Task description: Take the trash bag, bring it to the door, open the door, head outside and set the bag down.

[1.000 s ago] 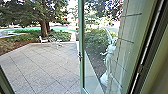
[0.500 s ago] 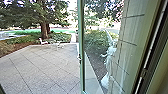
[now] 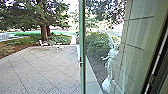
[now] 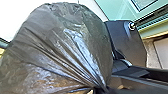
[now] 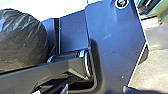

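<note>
The left end effector [image 4: 100, 90] was holding the trash bag [image 4: 62, 47] by its gathered neck. Of the right end effector, I could not tell the state. The glass door [image 3: 82, 50] stood open before the paved yard [image 3: 42, 67].

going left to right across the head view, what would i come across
tree trunk, green upright of the glass door, pale statue behind the glass, wall with dark joint lines, dark frame strip
</note>
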